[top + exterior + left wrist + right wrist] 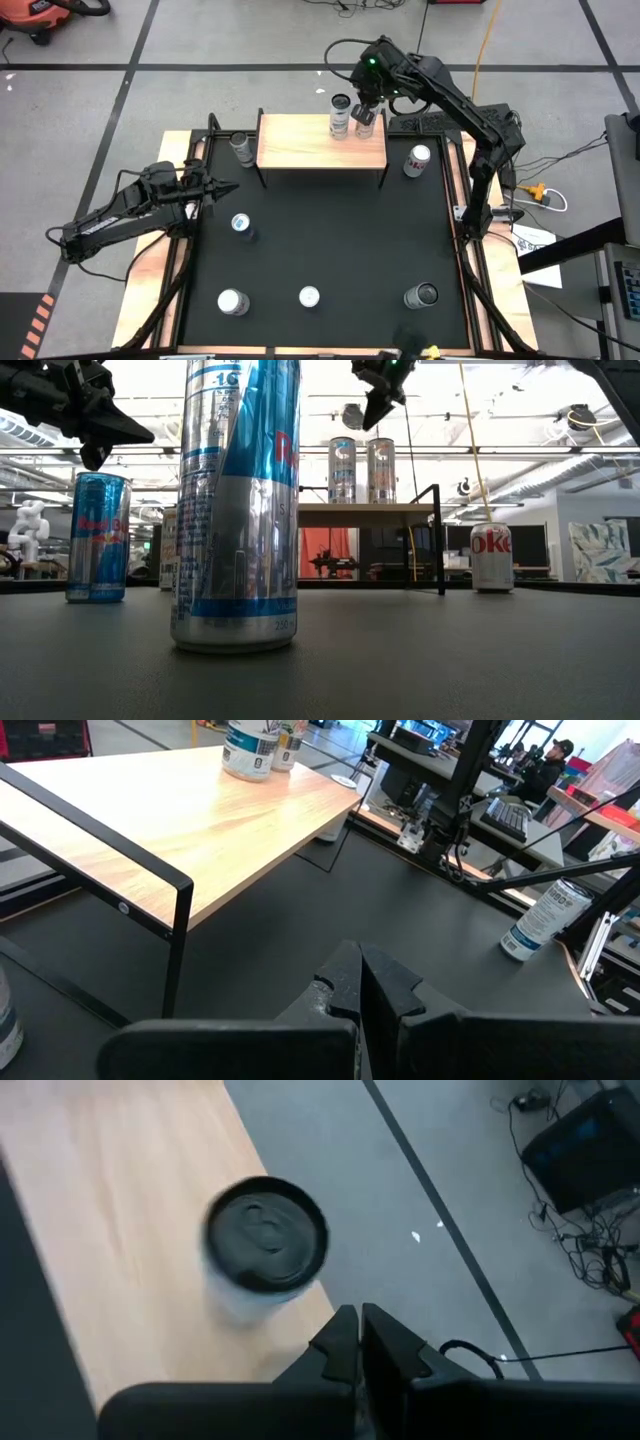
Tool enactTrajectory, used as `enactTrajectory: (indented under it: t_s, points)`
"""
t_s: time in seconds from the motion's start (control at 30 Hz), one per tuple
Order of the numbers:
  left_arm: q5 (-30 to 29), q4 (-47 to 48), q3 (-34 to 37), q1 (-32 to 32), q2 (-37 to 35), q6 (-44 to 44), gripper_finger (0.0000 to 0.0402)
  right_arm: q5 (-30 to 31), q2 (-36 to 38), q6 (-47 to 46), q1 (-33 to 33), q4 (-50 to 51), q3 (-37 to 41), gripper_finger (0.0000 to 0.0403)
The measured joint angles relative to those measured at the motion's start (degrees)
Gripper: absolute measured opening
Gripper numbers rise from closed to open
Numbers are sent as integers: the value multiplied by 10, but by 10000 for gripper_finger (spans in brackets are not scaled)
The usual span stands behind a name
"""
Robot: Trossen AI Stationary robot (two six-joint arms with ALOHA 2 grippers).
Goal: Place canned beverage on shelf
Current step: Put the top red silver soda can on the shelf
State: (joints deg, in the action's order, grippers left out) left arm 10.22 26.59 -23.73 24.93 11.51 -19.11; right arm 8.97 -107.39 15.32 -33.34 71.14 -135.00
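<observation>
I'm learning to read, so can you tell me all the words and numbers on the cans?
"Red" on the blue can at the left.
"Re", "16" and "250" on the big can in front, partly cut off.
"oke" in red on the silver can at the right.
The two cans on the shelf are too far off to read.

1. The flat rectangular worktop (pixel 330 250) is matte black.
2. The small low shelf (pixel 300 145) has a pale wood top and thin black metal legs.
3. The tall slim aluminium can (pixel 236 500) is silver and blue with red lettering.
4. The short white soda can (pixel 491 557) carries red lettering.
</observation>
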Motion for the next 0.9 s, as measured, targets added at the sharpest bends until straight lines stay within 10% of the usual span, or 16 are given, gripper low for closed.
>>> enactTrajectory:
  t_s: [0.9]
  points:
    - [0,-1,0,0,0,0,0,9,117,-105,27,20,0,0]
